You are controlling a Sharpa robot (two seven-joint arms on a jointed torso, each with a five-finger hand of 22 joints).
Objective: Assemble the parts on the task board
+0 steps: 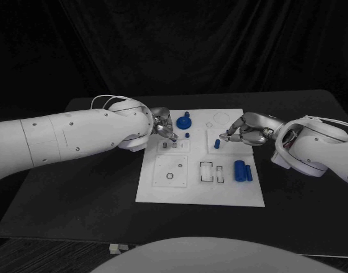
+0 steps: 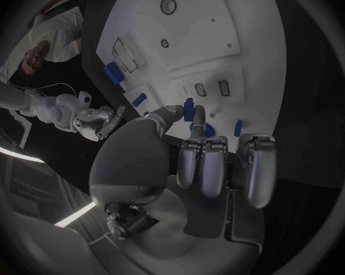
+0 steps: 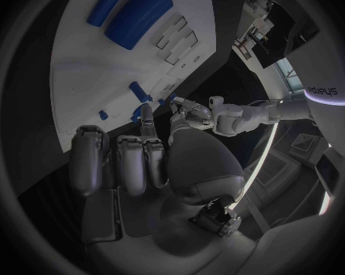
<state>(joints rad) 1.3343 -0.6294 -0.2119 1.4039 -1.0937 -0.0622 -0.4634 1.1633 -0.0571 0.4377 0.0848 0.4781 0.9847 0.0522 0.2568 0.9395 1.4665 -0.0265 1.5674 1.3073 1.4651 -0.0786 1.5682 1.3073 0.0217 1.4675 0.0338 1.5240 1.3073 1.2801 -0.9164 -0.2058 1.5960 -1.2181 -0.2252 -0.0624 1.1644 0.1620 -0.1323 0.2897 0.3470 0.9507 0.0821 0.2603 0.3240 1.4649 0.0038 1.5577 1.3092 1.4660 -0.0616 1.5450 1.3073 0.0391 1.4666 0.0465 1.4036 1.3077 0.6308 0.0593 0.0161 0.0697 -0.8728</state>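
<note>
Both hands sit over the far end of the white task board point(image 1: 198, 182), which lies on the black worktop point(image 1: 75, 199).

The left hand point(image 1: 162, 128) has its fingers curled in, with the tips close together just above two small slots point(image 1: 172, 145). I cannot tell if it has a tiny part between those tips or nothing at all. A round blue knob point(image 1: 184, 121) stands right beside this hand, and a small blue peg point(image 1: 187, 135) is just past its fingertips.

The right hand point(image 1: 244, 132) is curled in too. A short blue piece point(image 1: 216, 144) stands just beside its fingertips, and I cannot tell if the hand touches it or only comes near.

What can go wrong? The left hand is crowded (the knob and the peg are both very near), so a small sideways slip may knock one of them over or push it out of its hole. If a part is held crooked, it may jam at the slot's edge and not go in. The right hand may tip the short piece if it closes from one side only.

Two blue rods point(image 1: 241, 170) lie on the board nearer the robot than the right hand, and could roll if the board is bumped.
</note>
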